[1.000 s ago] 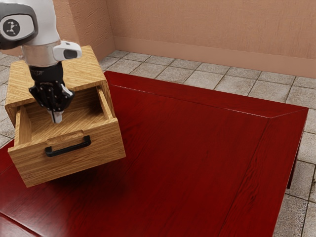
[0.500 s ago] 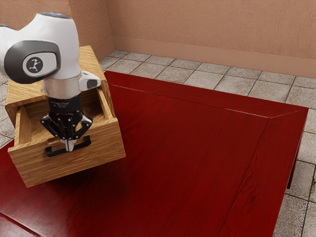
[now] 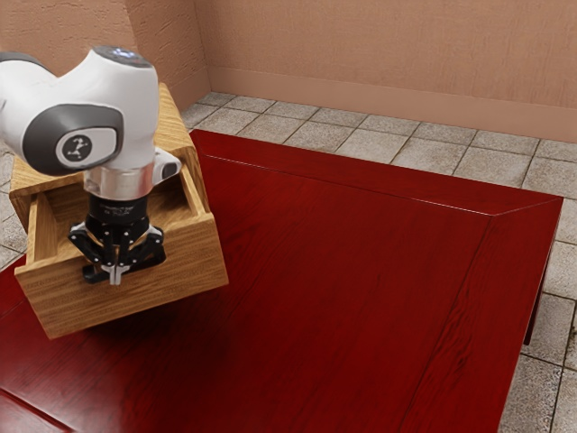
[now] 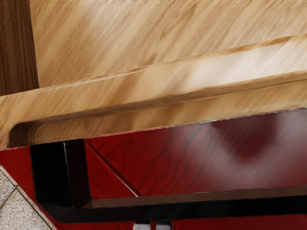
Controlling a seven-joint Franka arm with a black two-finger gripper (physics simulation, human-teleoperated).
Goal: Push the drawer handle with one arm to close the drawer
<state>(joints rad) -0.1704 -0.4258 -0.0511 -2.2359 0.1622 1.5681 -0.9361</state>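
- So the drawer, a honey-brown wooden box with streaky grain (image 3: 185, 271), is sitting open at the exterior view's left, sticking out the front of its boxy wooden cabinet with rounded corners (image 3: 171, 117).
- Looks-wise, it's got a flat front panel and an open top, so you can see the side walls and a grainy wooden bottom inside. There's a long shallow cutout with a rounded end in the front panel's top edge, right by the handle.
- The handle is a plain black bar with squared-off bends (image 4: 192, 208), mounted on the outside of the front panel. My wrist view has a clear gap between bar and wood, with the glossy dark red wooden table (image 3: 361, 271) peeking through.
- My black two-finger gripper (image 3: 115, 278) is closed, fingertips basically together with nothing pinched in them. It's pointing down at the outer side of the bar, super close. Can't tell if I'm actually touching it, tbh.
- Under the drawer front there's a soft dark shadow on the tabletop.
- Pale stone floor tiles (image 3: 433, 158) run behind the table, up to a peachy-tan wall (image 3: 361, 45).
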